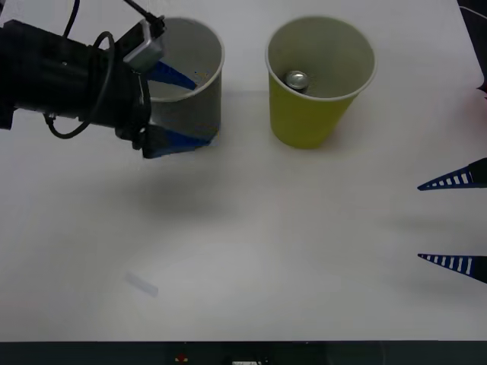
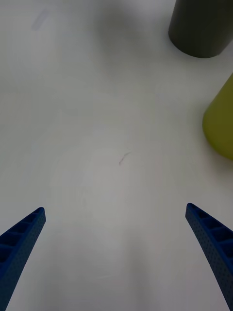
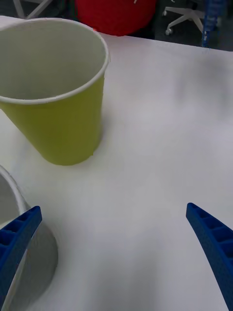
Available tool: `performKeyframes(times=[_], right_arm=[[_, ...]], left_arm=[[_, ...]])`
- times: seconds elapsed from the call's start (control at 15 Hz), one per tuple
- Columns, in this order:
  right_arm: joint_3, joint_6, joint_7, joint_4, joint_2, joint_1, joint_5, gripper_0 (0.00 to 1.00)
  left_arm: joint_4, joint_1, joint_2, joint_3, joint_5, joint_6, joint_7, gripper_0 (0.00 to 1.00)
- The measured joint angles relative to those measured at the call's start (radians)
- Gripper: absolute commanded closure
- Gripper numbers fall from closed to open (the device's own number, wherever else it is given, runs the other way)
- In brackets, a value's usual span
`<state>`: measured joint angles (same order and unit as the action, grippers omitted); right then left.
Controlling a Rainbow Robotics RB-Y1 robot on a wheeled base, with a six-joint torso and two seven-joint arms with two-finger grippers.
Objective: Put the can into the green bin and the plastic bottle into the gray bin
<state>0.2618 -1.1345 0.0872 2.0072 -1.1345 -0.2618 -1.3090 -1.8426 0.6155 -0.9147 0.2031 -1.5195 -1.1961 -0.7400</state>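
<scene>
The can (image 1: pixel 297 79) lies inside the green bin (image 1: pixel 313 114), silver top up. Beside it stands the gray bin (image 1: pixel 204 103). My left gripper (image 1: pixel 177 107) is open at the gray bin's near-left side, with one blue finger over the cup's mouth and the other down along its outer wall. The left wrist view has the green bin (image 3: pixel 63 116) upright and the gray bin's rim (image 3: pixel 17 197) by one fingertip. My right gripper (image 1: pixel 447 222) hangs open near the table's right edge, holding nothing. Its wrist view catches the gray bin (image 2: pixel 201 29) and the green bin (image 2: pixel 221 121). The plastic bottle is out of view.
A small pale strip (image 1: pixel 141 284) lies on the white table (image 1: pixel 289 251) at the front left. A red object (image 3: pixel 116 14) and chair legs stand beyond the table's far edge.
</scene>
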Motion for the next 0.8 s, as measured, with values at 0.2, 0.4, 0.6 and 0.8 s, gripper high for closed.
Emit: performKeyframes(times=[0.2,0.4,0.6,0.8], right_arm=[[0.000,0.000,0.000,0.000,0.000,0.000,0.000,0.00],[0.000,0.000,0.000,0.000,0.000,0.000,0.000,0.00],[0.000,0.000,0.000,0.000,0.000,0.000,0.000,0.00],[0.000,0.000,0.000,0.000,0.000,0.000,0.000,0.00]], left_arm=[[-0.084,-0.168,-0.084,-0.054,0.066,0.046,0.106,0.00],[-0.120,-0.332,-0.177,-0.080,0.185,0.126,0.262,0.00],[-0.121,-0.459,-0.252,-0.115,0.304,0.144,0.423,0.00],[-0.121,-0.576,-0.312,-0.170,0.398,0.144,0.534,0.00]])
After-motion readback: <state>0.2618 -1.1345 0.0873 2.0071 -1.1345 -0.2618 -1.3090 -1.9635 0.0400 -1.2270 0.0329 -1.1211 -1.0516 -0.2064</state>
